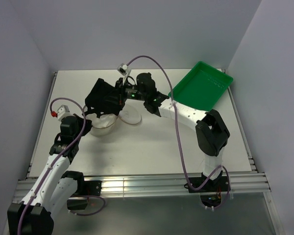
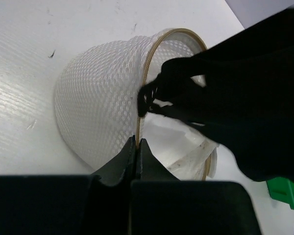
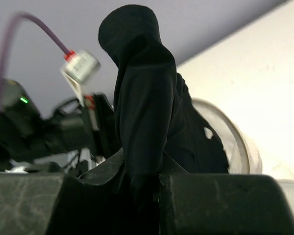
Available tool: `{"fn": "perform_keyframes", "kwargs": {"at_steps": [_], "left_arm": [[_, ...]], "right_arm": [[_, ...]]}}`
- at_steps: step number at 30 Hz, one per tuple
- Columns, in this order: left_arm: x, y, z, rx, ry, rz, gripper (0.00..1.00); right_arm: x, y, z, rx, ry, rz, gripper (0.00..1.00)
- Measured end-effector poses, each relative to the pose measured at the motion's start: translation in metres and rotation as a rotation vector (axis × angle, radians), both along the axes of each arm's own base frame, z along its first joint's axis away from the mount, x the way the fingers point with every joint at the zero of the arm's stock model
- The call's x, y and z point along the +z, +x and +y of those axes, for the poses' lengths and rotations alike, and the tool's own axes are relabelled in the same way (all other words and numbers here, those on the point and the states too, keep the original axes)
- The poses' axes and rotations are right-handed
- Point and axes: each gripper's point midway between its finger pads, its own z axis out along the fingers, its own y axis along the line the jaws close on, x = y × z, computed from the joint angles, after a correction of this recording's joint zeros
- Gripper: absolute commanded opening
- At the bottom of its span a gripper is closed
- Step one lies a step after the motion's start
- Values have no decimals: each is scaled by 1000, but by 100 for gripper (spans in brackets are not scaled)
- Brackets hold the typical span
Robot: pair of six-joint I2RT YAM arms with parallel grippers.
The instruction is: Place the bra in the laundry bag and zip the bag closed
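The black bra (image 1: pixel 104 97) hangs from my right gripper (image 1: pixel 121 94), which is shut on its fabric (image 3: pixel 142 122). It dangles over the open mouth of the white mesh laundry bag (image 1: pixel 106 123). In the left wrist view the bag (image 2: pixel 95 107) stands upright, its tan rim (image 2: pixel 148 78) facing the bra (image 2: pixel 245 93), with part of the bra at the opening. My left gripper (image 2: pixel 136 143) is shut on the bag's tan rim at its near edge. In the right wrist view the bag's rim (image 3: pixel 233 134) shows behind the bra.
A green plastic tray (image 1: pixel 202 86) leans at the back right of the white table (image 1: pixel 152 147). The bag's round lid flap (image 1: pixel 131 116) lies open on the table beside the bag. Grey walls close in the left, back and right.
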Motion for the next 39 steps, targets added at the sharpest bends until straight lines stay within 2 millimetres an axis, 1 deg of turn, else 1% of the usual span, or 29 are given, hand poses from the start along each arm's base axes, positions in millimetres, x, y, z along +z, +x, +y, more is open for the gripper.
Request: {"fn": "perform_keyframes", "kwargs": {"at_steps": [3,6,9,12,14,17,20,22,24,26,27,30,32,35,39], "left_arm": [[5,-1,0,5,-9,-20,0],[19,-3,1,7,-16,-73,0],[29,-1,-1,0,-24,-113,0],[31,5,-6,-24,-37,-128,0],[32,8,-11,-45,-47,-135,0],[33,10,-16,-72,-58,-144,0],[28,9,-19,-88,-64,-141,0],[19,7,-17,-83,-61,-126,0],[9,3,-15,-76,-59,-107,0],[6,1,-15,-78,-59,-105,0],[8,1,-15,-76,-60,-112,0],[19,0,-14,-70,-63,-152,0],[21,-1,-14,-72,-65,-163,0],[22,0,-17,-86,-72,-178,0],[16,0,-32,-157,-114,-189,0]], "right_arm": [[-20,0,-2,-12,-36,15,0],[-28,-1,-3,-11,-50,21,0],[-34,-2,-2,-6,-62,21,0],[-42,-5,1,5,-79,17,0],[-52,-9,7,21,-101,20,0],[-72,-19,23,57,-144,38,0],[-96,-25,40,92,-200,58,0],[-110,-22,55,109,-243,57,0],[-125,-18,64,113,-290,52,0],[-142,-19,65,122,-341,59,0],[-152,-21,63,132,-371,66,0],[-171,-26,57,155,-440,82,0],[-175,-29,55,166,-474,79,0],[-173,-27,52,159,-512,65,0],[-175,-23,47,117,-554,85,0]]}}
